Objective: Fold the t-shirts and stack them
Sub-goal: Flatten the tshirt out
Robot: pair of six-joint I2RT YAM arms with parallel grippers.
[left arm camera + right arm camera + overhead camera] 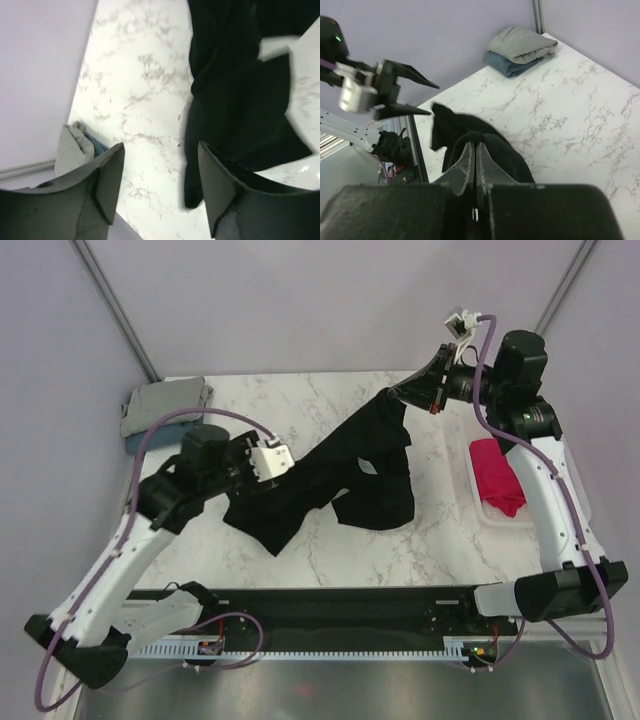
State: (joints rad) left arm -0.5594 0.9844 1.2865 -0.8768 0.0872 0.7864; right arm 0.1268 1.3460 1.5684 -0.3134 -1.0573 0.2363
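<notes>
The black t-shirt (340, 475) lies stretched across the middle of the marble table, and one end of it is lifted at the back right. My right gripper (397, 395) is shut on that raised edge, with black cloth (505, 155) bunched over its fingertips (470, 150). My left gripper (293, 468) hovers open over the shirt's left part. Only bare marble shows between its fingers, and the black cloth (240, 100) lies just to their right. At the back left corner a folded grey t-shirt (165, 398) rests on a folded blue one (135, 440). The pink-red t-shirt (497, 475) is at the right edge.
The pink-red shirt sits in a white basket (492, 515) at the table's right edge. Purple walls enclose the back and both sides. The grey and blue stack (520, 47) sits close to the back corner post. The arm bases and a rail run along the near edge.
</notes>
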